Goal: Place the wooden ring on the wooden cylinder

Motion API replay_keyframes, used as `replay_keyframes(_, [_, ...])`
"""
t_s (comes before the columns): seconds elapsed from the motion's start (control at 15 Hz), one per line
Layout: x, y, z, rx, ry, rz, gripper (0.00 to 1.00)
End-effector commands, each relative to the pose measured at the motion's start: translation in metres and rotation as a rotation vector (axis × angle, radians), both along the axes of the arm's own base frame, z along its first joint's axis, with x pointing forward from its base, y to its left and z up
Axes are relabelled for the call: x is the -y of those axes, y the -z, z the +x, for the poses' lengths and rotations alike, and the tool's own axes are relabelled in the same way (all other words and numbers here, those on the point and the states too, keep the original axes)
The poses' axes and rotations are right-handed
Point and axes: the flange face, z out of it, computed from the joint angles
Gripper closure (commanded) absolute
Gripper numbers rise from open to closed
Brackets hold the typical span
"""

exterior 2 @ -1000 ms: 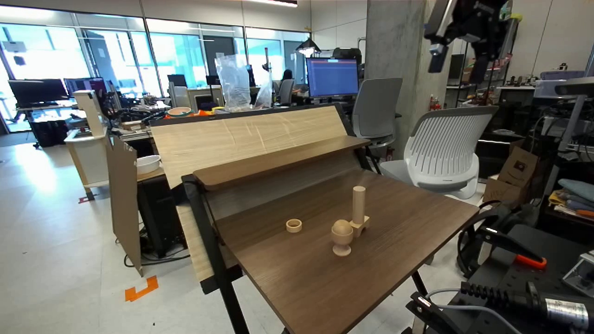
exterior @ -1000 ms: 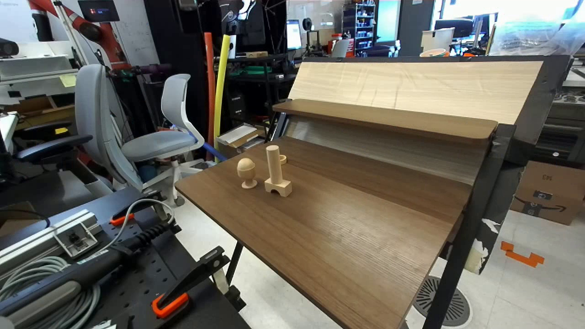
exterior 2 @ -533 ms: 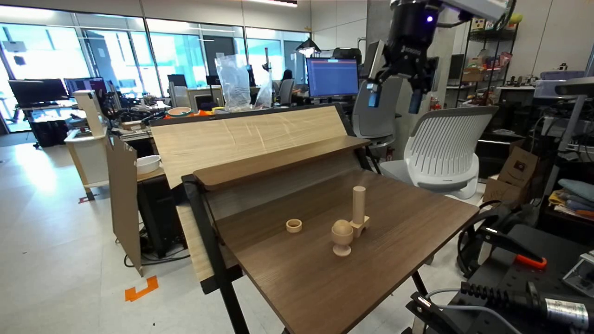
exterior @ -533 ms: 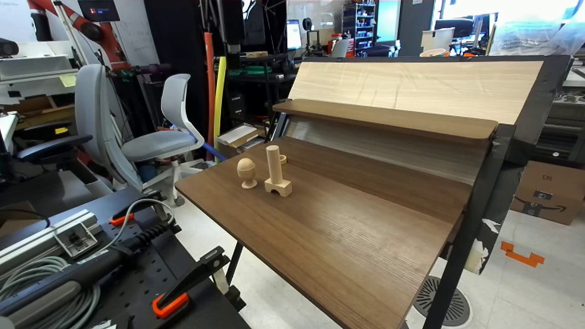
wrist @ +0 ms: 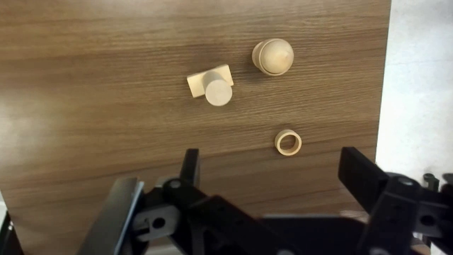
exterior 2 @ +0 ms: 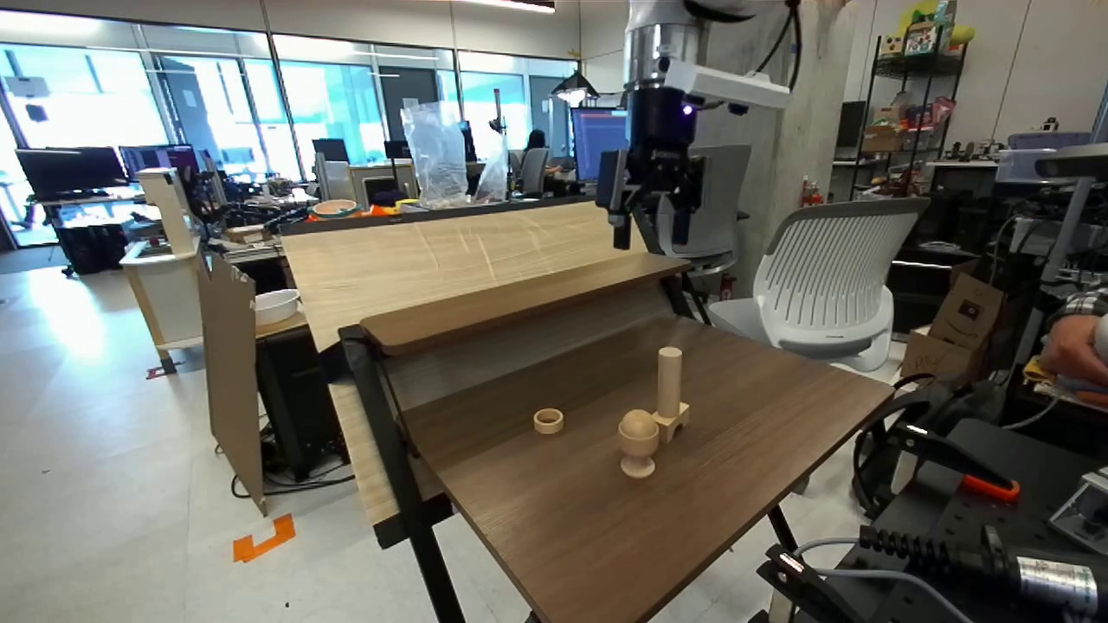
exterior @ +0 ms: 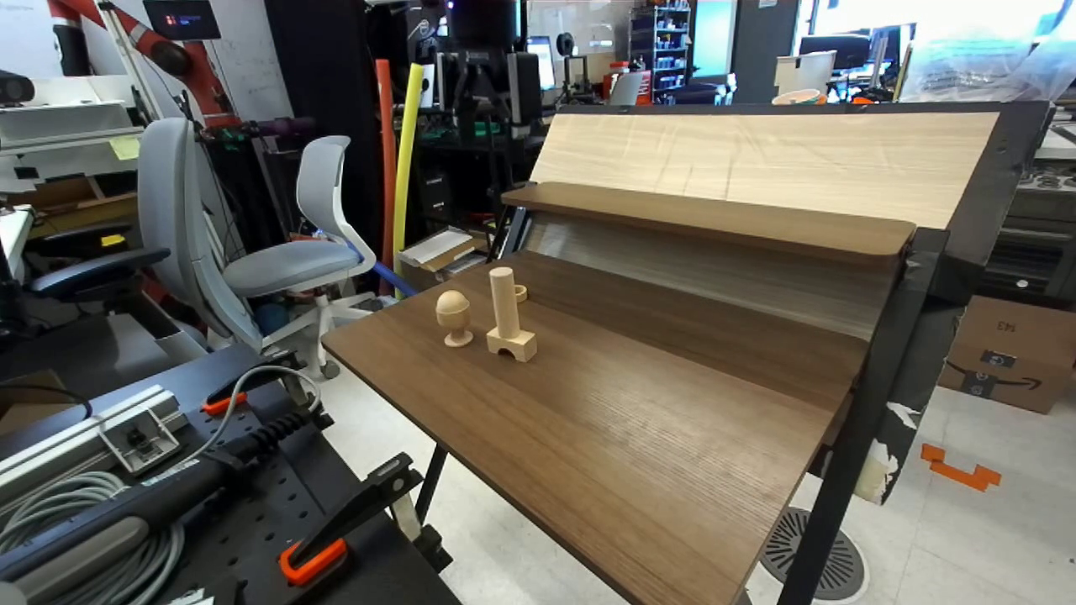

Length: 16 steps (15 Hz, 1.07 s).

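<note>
The wooden cylinder (exterior: 505,302) is a pale upright peg on a small arched block; it also shows in an exterior view (exterior 2: 669,381) and in the wrist view (wrist: 218,92). The wooden ring (exterior 2: 549,427) lies flat on the brown table; in an exterior view it is partly hidden behind the cylinder (exterior: 521,293). My gripper (exterior 2: 651,232) is open and empty, pointing down, well above the table. In the wrist view the ring (wrist: 289,152) appears just ahead of and between the spread fingertips, far below them.
A rounded ball-like wooden piece in a cup (exterior 2: 639,437) stands near the cylinder. A raised brown shelf (exterior: 714,217) and a tilted pale board (exterior: 756,164) run along the table's back. A grey chair (exterior 2: 831,285) stands beyond the table (exterior 2: 554,536).
In an exterior view my gripper has moved left and down, from the top right to above the table's back. It stays open. The wooden pieces have not moved.
</note>
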Motion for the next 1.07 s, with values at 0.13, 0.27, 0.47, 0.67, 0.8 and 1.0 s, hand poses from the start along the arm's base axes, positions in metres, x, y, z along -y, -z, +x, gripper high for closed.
replay_keyframes(0.13, [-0.043,0.036,0.061,0.124,-0.218,-0.009,0.0])
replay_keyframes(0.27, [-0.06,0.049,0.07,0.185,-0.281,0.012,0.0])
replay_keyframes(0.47, [-0.065,0.055,0.062,0.187,-0.286,0.019,0.0])
replay_keyframes(0.67, [-0.076,0.064,0.064,0.213,-0.325,0.028,0.0])
replay_keyframes(0.8, [-0.075,0.062,0.066,0.219,-0.327,0.027,0.0])
replay_keyframes(1.0, [-0.074,0.061,0.066,0.22,-0.328,0.027,0.0])
